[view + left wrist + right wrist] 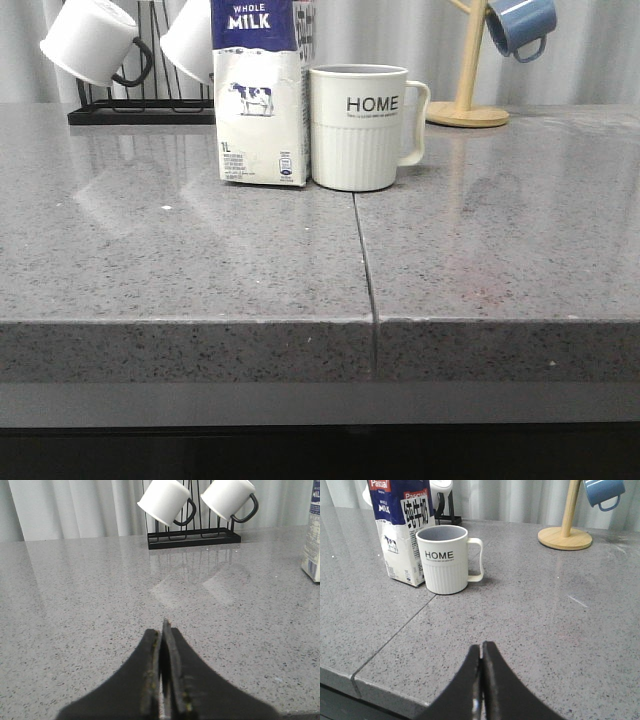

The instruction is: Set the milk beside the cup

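The milk carton (260, 95), white with a dark blue top band and a cow picture, stands upright on the grey countertop. The cream HOME cup (360, 127) stands right beside it on its right, almost touching, handle to the right. Both also show in the right wrist view, the milk (402, 532) and the cup (443, 559). The carton's edge (312, 540) shows in the left wrist view. My left gripper (163, 630) is shut and empty above bare counter. My right gripper (481, 647) is shut and empty near the counter's front edge. Neither gripper shows in the front view.
A black wire rack (140, 112) with two white black-handled mugs (95, 40) stands at the back left. A wooden mug tree (468, 100) with a blue mug (520, 25) stands at the back right. A seam (365, 270) runs through the countertop.
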Robot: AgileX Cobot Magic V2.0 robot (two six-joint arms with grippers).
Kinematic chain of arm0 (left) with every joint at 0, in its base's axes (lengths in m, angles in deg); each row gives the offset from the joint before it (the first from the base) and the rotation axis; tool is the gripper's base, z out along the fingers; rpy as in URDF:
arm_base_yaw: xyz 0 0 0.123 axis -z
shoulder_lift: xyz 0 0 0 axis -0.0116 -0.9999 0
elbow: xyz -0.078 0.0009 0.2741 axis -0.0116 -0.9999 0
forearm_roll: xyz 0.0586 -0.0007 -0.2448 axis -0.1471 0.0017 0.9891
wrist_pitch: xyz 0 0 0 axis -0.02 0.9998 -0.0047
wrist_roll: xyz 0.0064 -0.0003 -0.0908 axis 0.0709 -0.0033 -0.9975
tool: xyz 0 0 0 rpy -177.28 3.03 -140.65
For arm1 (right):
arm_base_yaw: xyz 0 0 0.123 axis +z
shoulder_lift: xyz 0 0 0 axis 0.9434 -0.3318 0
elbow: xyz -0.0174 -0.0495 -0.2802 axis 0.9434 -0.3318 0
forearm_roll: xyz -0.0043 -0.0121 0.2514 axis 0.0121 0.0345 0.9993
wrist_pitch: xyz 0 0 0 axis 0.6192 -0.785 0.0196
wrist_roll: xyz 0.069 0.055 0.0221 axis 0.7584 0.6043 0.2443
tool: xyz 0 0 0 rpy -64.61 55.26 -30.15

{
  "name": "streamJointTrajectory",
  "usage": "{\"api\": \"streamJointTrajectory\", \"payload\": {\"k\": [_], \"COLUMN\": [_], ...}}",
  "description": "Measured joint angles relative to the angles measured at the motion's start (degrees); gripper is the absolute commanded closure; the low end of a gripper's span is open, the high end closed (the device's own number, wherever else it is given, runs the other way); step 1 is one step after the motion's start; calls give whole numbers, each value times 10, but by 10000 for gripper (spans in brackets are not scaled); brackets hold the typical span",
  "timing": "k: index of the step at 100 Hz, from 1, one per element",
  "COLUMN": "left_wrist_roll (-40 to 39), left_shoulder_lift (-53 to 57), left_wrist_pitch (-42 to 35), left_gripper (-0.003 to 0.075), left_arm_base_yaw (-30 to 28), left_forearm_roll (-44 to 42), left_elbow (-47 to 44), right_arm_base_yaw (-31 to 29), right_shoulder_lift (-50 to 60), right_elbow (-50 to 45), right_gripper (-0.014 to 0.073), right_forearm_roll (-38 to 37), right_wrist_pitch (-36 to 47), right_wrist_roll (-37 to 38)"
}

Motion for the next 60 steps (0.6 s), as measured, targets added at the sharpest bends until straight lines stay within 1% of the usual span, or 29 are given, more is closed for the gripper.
{"api": "streamJointTrajectory", "payload": {"k": [11,18,29,44,60], "left_wrist_roll": [0,0,0,0,0], "left_shoulder_lift": [0,0,0,0,0], "left_wrist_pitch": [0,0,0,0,0], "left_gripper": [741,741,741,741,741], "left_arm_base_yaw": [0,0,0,0,0], "left_forearm_roll": [0,0,0,0,0], "left_elbow": [0,0,0,0,0], "right_arm_base_yaw": [-9,-29,-81,-162,-209], "right_shoulder_lift": [0,0,0,1,26], "right_elbow": [0,-3,-22,-81,-150], "right_gripper": [659,659,659,659,659], "right_forearm_roll": [0,0,0,-4,-4], "right_wrist_pitch": [10,11,43,109,146], "right_wrist_roll": [0,0,0,0,0]}}
